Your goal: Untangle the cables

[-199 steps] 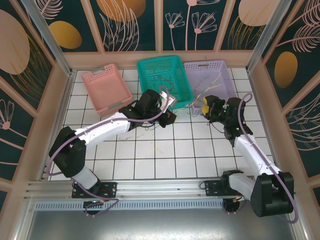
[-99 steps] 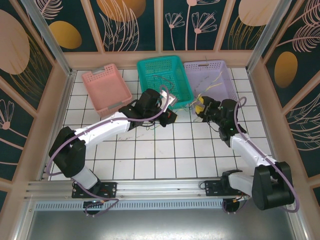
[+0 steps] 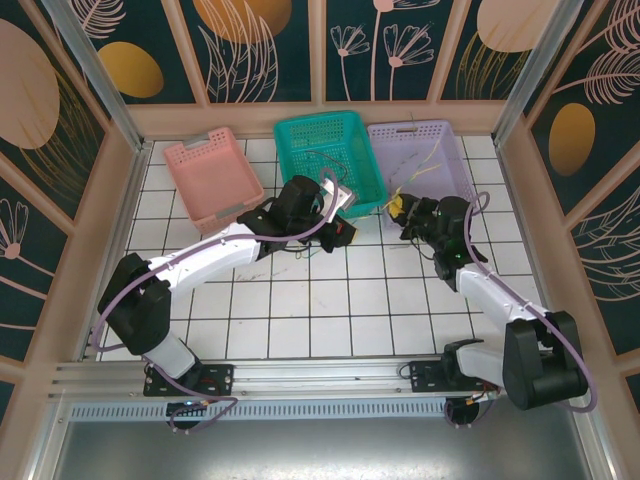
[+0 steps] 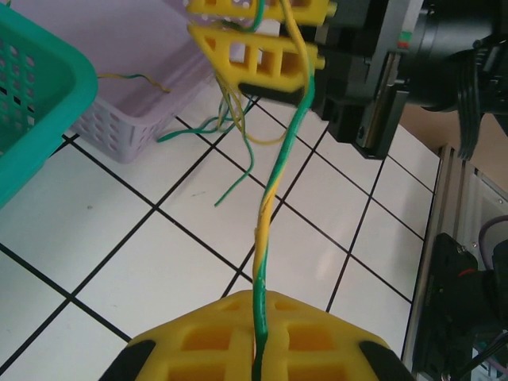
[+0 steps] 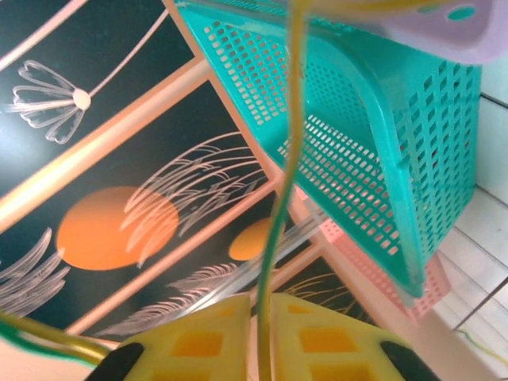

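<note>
Both clamped on the green-yellow cable (image 4: pixel 274 182), strung mid-frame from left gripper (image 4: pixel 255 349) at bottom to right gripper (image 4: pixel 270 21) up top. I'd pull apart slow, gentle tension, so loose strands (image 4: pixel 238 171) left of centre slip off.

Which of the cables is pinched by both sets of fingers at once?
The green-and-yellow cable: it runs taut from the left fingers up to the right fingers, while the thinner green and yellow strands beside it dangle loose.
</note>
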You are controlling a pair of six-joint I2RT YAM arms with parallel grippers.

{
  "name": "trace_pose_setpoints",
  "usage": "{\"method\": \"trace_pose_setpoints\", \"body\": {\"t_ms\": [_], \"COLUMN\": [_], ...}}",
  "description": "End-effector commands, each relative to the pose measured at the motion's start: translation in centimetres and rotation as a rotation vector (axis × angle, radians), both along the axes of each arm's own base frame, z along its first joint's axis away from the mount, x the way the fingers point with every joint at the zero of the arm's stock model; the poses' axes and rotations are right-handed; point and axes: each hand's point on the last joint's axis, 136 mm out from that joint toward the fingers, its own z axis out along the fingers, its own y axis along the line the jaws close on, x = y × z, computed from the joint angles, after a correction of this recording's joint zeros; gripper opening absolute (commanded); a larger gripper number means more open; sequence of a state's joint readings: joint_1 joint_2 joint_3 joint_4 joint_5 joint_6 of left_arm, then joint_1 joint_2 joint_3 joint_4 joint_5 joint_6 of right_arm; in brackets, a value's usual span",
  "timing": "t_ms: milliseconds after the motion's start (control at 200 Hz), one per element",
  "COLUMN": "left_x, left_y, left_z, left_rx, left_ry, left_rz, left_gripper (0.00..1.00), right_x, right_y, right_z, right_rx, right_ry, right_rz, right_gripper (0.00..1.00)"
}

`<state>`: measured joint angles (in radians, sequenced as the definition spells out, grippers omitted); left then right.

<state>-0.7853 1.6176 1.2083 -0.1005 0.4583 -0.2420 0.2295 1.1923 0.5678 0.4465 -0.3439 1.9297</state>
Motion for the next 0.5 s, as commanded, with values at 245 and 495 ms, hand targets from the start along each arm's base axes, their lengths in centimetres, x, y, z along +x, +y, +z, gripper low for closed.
{"method": "trace_pose_setpoints", "body": {"t_ms": [245, 495], "left_x": [2.9, 5.1], "left_y": [3.5, 9.1], "left_z": [3.0, 6.2], "left_rx": [0.08, 0.194], "left_ry": [-0.18, -0.368], "left_rz": [0.203, 0.452], "left_gripper": [0.0, 0.0], "right_x": [1.1, 1.1], "right_y": [-6.2, -14.1], "right_z": [0.6, -0.9], "right_rx": [-0.408, -0.643], "right_ry": [0.019, 0.098], "right_rz": [-0.051, -0.126], "right_gripper": [0.0, 0.0]}}
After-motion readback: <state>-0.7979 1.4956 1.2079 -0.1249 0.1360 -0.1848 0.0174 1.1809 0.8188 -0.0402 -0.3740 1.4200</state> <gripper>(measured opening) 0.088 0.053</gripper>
